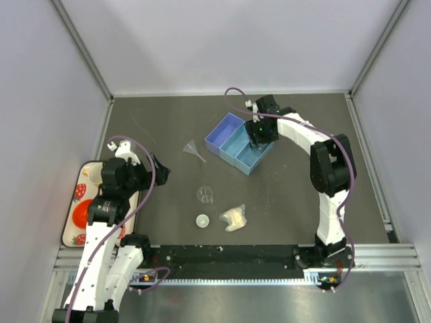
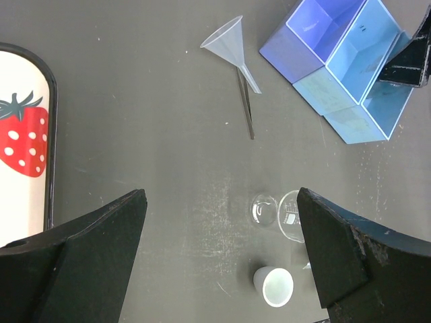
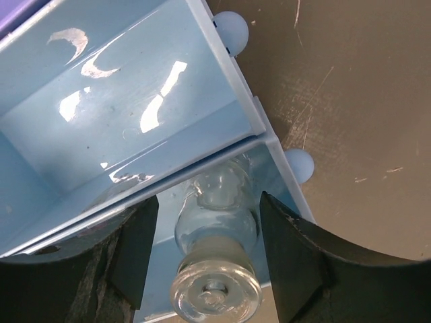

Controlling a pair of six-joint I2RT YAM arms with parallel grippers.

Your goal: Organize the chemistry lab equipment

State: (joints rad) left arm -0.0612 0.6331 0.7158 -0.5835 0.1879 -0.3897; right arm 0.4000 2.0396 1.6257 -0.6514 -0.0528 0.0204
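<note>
Reaching over the blue box [image 1: 225,136] at the far side of the desk [image 1: 303,202], the right gripper [image 3: 209,202] points down into a pale blue compartment, evidently because that is where the glassware is meant to go. A small glass flask [image 3: 215,235] sits directly between its fingers, mouth towards the wrist camera and body low inside the compartment, close against the dividing wall. The jaws are part-way spread on either side of the glass. Whether they bear on it I cannot tell, since the gaps are slim.

The left gripper [image 2: 222,195] hangs spread wide and holds nothing, beside the strawberry tray [image 2: 27,134], likely parked clear of the other arm. Ahead of it on the desk lie a funnel [image 2: 229,40], tiny glass beakers [image 2: 264,210], a white dish [image 2: 274,285] and, in the top view, a pale packet [image 1: 234,217], all unsorted.
</note>
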